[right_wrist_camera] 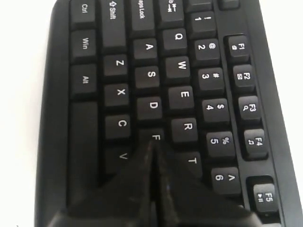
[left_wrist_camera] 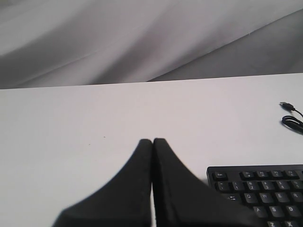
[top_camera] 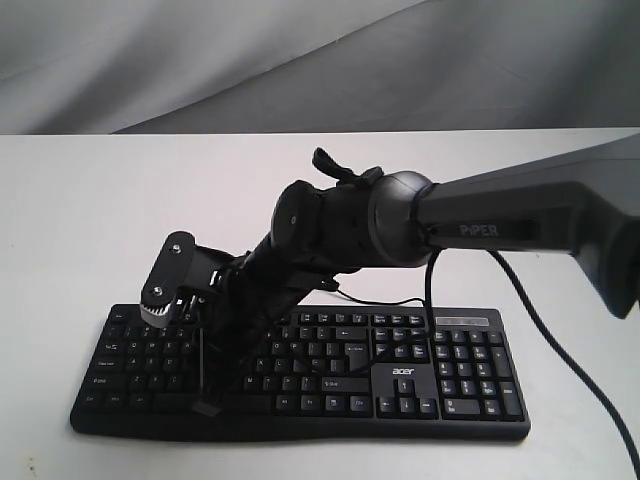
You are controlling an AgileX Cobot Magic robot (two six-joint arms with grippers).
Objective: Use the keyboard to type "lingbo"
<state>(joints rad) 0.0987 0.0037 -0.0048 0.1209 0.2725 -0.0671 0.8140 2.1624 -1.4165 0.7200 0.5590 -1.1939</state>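
The left jaws show only in the left wrist view: pressed flat together with nothing between them, the fingertips (left_wrist_camera: 145, 147) held over bare white worktop (left_wrist_camera: 71, 142). A corner of the keyboard (left_wrist_camera: 265, 194) lies just beside them, and its thin cable (left_wrist_camera: 291, 120) is looped further off on the worktop, its USB plug (left_wrist_camera: 284, 105) lying loose

In the exterior view the keyboard (top_camera: 350, 360) lies flat on the worktop (top_camera: 80, 220) near the front edge, number pad to the right, with the white acer logo (top_camera: 401, 372) beside the arrow keys. The right arm (top_camera: 500, 215) comes in from the right, crosses the middle and bends down over the left half of the keys

The right jaws are closed too, holding nothing. In the right wrist view their fingertips (right_wrist_camera: 147, 156) meet at a point over the F key (right_wrist_camera: 155, 137), next to D (right_wrist_camera: 152, 105) in the same row. Whether they press the key or hang just above it, I cannot tell
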